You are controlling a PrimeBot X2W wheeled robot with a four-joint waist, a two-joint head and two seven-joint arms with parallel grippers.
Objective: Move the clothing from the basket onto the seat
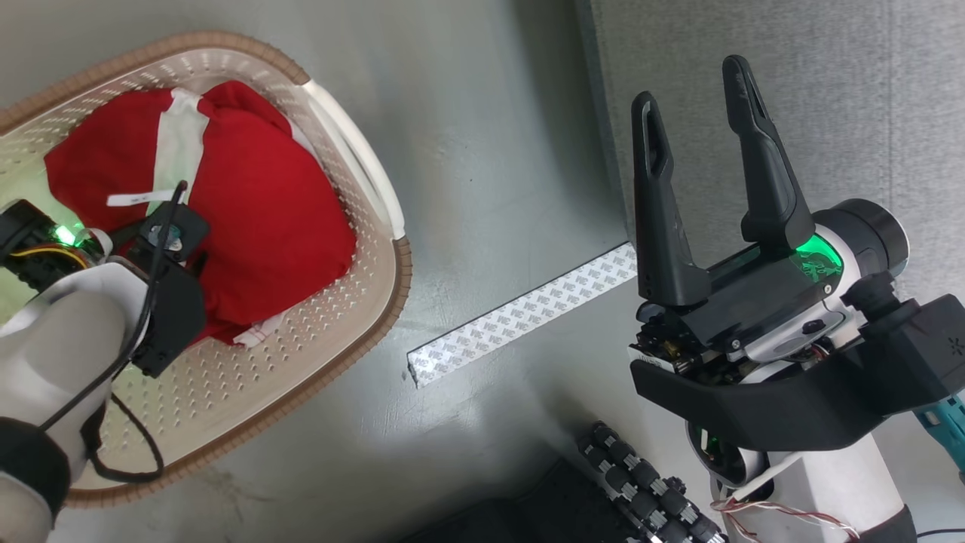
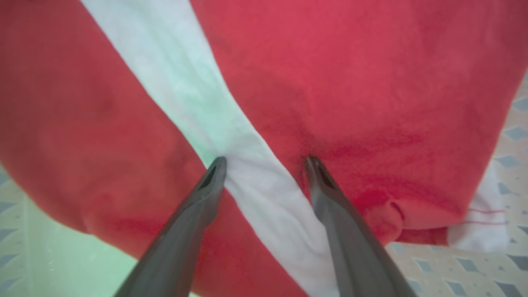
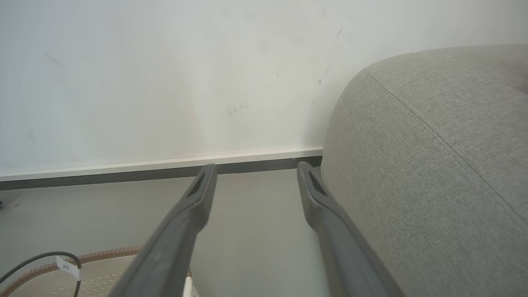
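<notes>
The clothing (image 1: 256, 196) is a red bundle with a white stripe, lying in the cream basket (image 1: 392, 302) with the brown rim at the left. My left arm reaches down into the basket. In the left wrist view my left gripper (image 2: 265, 160) is open, and its fingertips (image 2: 214, 169) press into the clothing (image 2: 371, 82) on either side of the white stripe. At the right my right gripper (image 1: 692, 81) is open with nothing between its fingers, held over the floor beside the grey seat (image 1: 829, 90). In the right wrist view, the right gripper (image 3: 256, 166) stands just left of the seat (image 3: 433, 165).
A strip of white printed tape (image 1: 520, 313) lies on the grey floor between basket and seat. My base's roller wheel (image 1: 648, 483) is at the bottom. A white wall with a baseboard (image 3: 165, 165) stands beyond the floor. A black cable (image 1: 128, 354) hangs off my left wrist.
</notes>
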